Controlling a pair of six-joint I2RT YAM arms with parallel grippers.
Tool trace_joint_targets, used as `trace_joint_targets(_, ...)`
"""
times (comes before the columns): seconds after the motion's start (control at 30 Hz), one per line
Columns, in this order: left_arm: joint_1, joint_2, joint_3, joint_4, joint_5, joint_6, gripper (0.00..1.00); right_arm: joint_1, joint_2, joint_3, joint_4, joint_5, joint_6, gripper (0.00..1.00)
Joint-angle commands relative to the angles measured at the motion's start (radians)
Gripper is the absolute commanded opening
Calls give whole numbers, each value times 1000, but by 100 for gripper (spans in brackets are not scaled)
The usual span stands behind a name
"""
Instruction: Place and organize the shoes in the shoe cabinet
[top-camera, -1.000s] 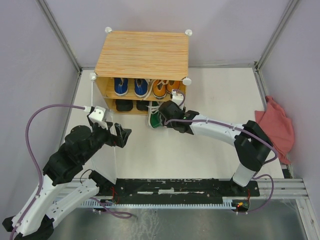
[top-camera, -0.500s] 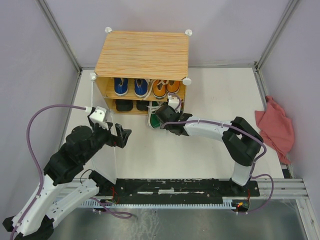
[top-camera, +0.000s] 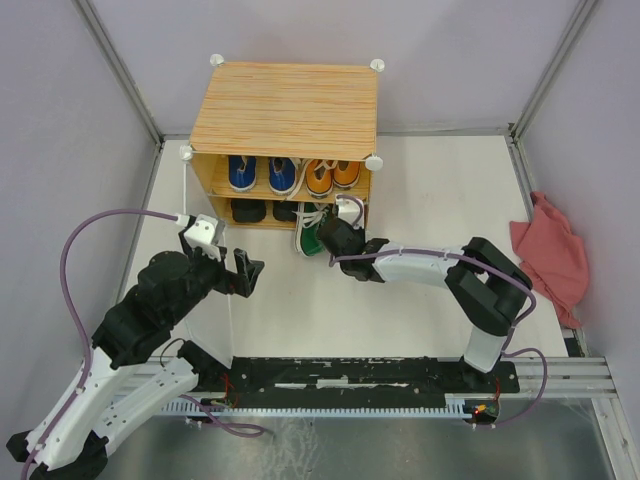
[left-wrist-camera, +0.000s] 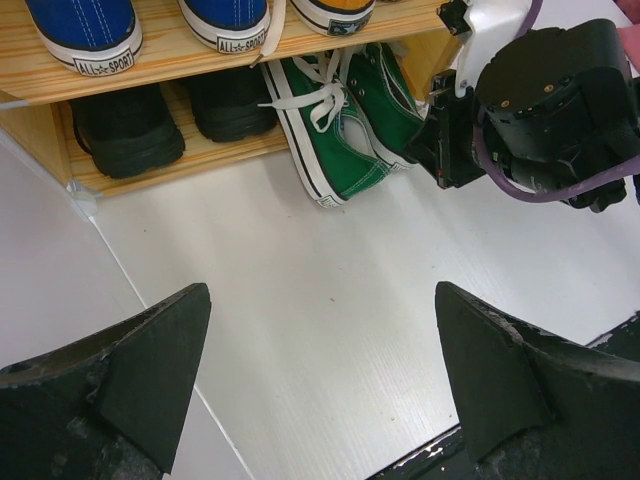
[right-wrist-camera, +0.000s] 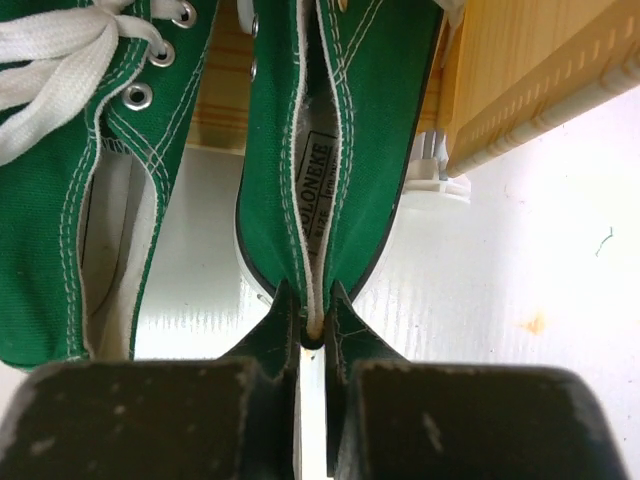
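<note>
Shoe cabinet (top-camera: 285, 105) at twelve o'clock holds blue pair (top-camera: 262, 173) and orange pair (top-camera: 332, 176) above, black boots (top-camera: 262, 211) below, green pair (top-camera: 312, 232) half out, right gripper (right-wrist-camera: 312, 322) clamping one green heel, left gripper (left-wrist-camera: 320, 330) fingers spread apart.

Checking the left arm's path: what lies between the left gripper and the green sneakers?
Only bare white tabletop. The left wrist view shows it running from the open left gripper up to the green sneakers, with nothing on it.
</note>
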Motion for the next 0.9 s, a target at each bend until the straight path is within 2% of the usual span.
trace_joint_targets(0.0, 4, 2, -2, 44, -24, 44, 99, -18, -79, -10, 123, 174, -189, 2)
trace_joint_targets(0.2, 4, 4, -9, 50, -23, 44, 99, -18, -85, 43, 160, 115, -290, 2)
trace_joint_targets(0.43, 3, 3, -10, 50, -27, 44, 99, -18, -112, 44, 208, 149, -200, 2)
trace_joint_targets(0.6, 4, 9, -10, 49, -24, 44, 99, -18, -130, 73, 239, 147, -207, 2)
trace_joint_targets(0.87, 5, 6, -12, 52, -24, 45, 99, -40, -22, 141, 299, 131, -271, 2)
